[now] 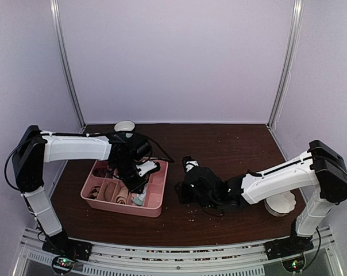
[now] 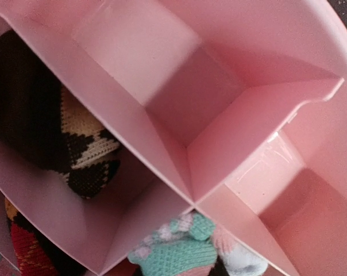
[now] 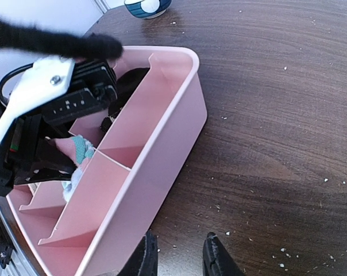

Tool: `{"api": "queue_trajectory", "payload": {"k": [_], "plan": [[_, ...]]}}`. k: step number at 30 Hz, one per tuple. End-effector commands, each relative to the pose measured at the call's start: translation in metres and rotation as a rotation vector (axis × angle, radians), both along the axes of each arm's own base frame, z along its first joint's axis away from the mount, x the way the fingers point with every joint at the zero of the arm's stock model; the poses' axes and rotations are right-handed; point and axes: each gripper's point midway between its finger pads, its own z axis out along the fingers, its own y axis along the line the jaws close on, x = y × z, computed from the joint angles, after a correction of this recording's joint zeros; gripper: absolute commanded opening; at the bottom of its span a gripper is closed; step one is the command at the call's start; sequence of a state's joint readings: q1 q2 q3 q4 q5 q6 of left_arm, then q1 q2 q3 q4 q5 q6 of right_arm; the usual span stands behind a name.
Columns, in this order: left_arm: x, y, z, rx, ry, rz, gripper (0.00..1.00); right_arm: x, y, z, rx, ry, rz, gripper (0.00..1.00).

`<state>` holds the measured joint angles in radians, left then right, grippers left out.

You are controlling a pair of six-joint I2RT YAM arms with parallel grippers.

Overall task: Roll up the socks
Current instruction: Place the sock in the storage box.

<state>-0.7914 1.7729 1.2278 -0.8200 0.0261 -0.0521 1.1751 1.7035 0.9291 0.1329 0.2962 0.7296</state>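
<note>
The pink sock (image 2: 179,251) lies bunched in one tray (image 2: 231,144) compartment, with its knitted mint-green end facing up. The argyle socks (image 2: 76,152), in black, tan and brown diamonds, sit crumpled in the neighbouring compartments. One of them shows red-orange diamonds.

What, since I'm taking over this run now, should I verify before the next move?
1. Right gripper open and empty: ok.
2. Right gripper outside the tray: ok, low beside its outer wall.
3. Left gripper down in the tray: ok.
4. Left gripper holding a sock: cannot tell; its fingertips are hidden.
5. Argyle sock in a compartment: ok.
6. Pink sock rolled: cannot tell; only a bunched mint-and-pink end shows.
</note>
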Motion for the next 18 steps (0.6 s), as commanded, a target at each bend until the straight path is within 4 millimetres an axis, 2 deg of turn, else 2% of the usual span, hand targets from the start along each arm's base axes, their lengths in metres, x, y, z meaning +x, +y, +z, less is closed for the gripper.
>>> {"api": "queue_trajectory", "payload": {"k": [1,5,9,12,15,18], "plan": [[0.01,0.04,-0.042,0.266,-0.033,-0.036,0.0,0.007,-0.008,0.015,0.044,-0.024,-0.034,0.28],[0.012,0.038,-0.038,0.266,-0.035,-0.067,0.0,0.009,-0.011,0.015,0.049,-0.023,-0.04,0.3],[0.003,0.031,-0.029,0.242,0.019,-0.134,0.0,0.012,-0.013,0.022,0.056,-0.032,-0.042,0.38],[-0.004,0.023,-0.013,0.186,0.05,-0.15,0.14,0.013,-0.014,0.026,0.061,-0.039,-0.042,0.4],[-0.003,0.016,0.013,0.119,0.008,-0.152,0.32,0.013,-0.016,0.029,0.065,-0.041,-0.044,0.4],[-0.003,0.016,0.034,0.095,-0.011,-0.159,0.42,0.012,-0.018,0.033,0.07,-0.045,-0.046,0.41]]}}
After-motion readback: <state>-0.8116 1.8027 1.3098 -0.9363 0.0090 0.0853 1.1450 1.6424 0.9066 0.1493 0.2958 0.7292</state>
